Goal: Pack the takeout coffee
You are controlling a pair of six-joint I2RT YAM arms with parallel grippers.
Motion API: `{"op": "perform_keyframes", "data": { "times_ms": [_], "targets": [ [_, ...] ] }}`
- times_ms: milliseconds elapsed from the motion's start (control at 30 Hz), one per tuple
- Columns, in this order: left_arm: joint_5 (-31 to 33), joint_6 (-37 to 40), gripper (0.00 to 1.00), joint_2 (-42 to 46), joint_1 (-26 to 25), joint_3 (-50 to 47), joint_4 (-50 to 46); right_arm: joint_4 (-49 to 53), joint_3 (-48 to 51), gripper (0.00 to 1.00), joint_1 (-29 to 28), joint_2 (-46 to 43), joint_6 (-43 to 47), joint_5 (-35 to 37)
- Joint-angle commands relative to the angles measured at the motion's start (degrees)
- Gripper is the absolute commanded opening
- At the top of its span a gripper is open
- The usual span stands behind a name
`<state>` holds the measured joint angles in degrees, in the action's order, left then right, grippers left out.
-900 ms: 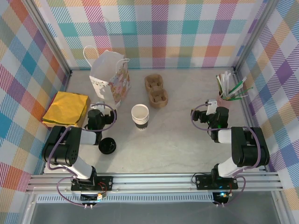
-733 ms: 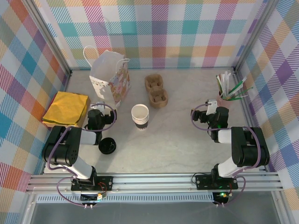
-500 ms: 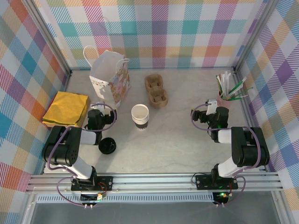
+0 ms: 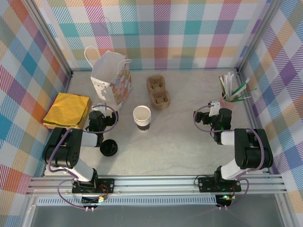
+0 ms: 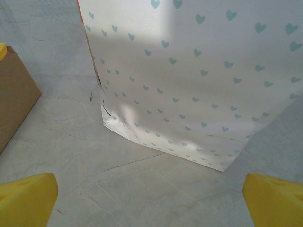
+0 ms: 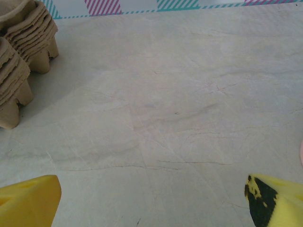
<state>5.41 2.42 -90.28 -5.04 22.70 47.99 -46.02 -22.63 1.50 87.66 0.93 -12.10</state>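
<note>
Yellow-tipped, the left pincer (image 5: pixel 151 201) gapes wide before the heart-print paper bag (image 5: pixel 199 80); the right pincer (image 6: pixel 151 201), equally wide, faces the tabletop (image 6: pixel 165 94) near pulp cup carriers (image 6: pixel 21 61).

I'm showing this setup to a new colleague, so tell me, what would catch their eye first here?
Probably the white heart-print paper bag standing at the rear left of the table, with the bright yellow flat stack lying to its near left. Next come the open white cup with a black band in the middle, and the brown pulp cup carriers just behind it.
</note>
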Motion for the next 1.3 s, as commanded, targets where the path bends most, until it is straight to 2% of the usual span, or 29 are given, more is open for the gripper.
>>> {"op": "perform_keyframes", "data": {
  "times_ms": [0, 300, 400, 500, 600, 700, 767, 867, 900, 1000, 1100, 1200, 1267],
  "targets": [
    [-0.75, 0.21, 1.00, -0.07, 0.73, 1.30, 0.27, -0.65, -0.92, 0.99, 0.01, -0.38, 0.82, -1.17],
    [0.02, -0.44, 1.00, 1.15, 1.08, 1.96, -1.83, -0.78, -0.85, 0.99, 0.02, -0.45, 0.65, -0.39],
    [2.17, -1.16, 1.00, 6.36, 1.08, 5.25, -11.68, 2.75, -1.63, 0.99, -1.07, -3.26, -0.49, 5.55],
    [7.10, -3.87, 1.00, 12.64, 1.07, 9.75, -23.97, 15.47, -4.38, 0.99, -1.39, -10.73, -2.63, 8.56],
    [14.17, -12.67, 1.00, 17.82, 1.03, 18.23, -43.69, 23.81, -5.91, 0.99, -1.33, -18.56, -8.40, 12.52],
    [16.12, -22.08, 1.00, 22.64, 1.08, 22.96, -56.92, 32.31, -8.36, 0.99, -1.39, -25.46, -16.51, 15.94],
    [14.46, -25.15, 1.00, 26.26, 1.08, 23.78, -61.86, 39.03, -11.00, 0.99, -1.39, -28.74, -22.04, 16.92],
    [14.88, -34.85, 1.00, 30.84, 1.06, 26.49, -72.79, 48.54, -14.52, 0.99, -1.37, -32.19, -32.49, 19.13],
    [13.36, -35.33, 1.00, 32.31, 1.17, 26.77, -74.34, 49.21, -15.13, 0.99, -1.32, -32.74, -34.19, 18.04],
    [6.46, -36.09, 1.00, 35.51, 1.12, 28.28, -77.47, 49.49, -17.19, 0.99, -1.40, -32.95, -32.90, 7.75],
    [1.28, -38.66, 1.00, 36.05, 1.09, 30.76, -81.18, 54.08, -21.14, 0.99, -2.06, -31.65, -33.96, 1.44],
    [-2.99, -39.88, 0.98, 35.35, -0.50, 33.94, -84.54, 57.87, -23.52, 0.99, -5.18, -31.32, -34.07, 0.79],
    [-3.28, -39.63, 0.94, 34.50, -3.52, 36.81, -86.73, 60.91, -24.89, 0.99, -7.86, -31.32, -33.56, 2.26]
  ]
}}
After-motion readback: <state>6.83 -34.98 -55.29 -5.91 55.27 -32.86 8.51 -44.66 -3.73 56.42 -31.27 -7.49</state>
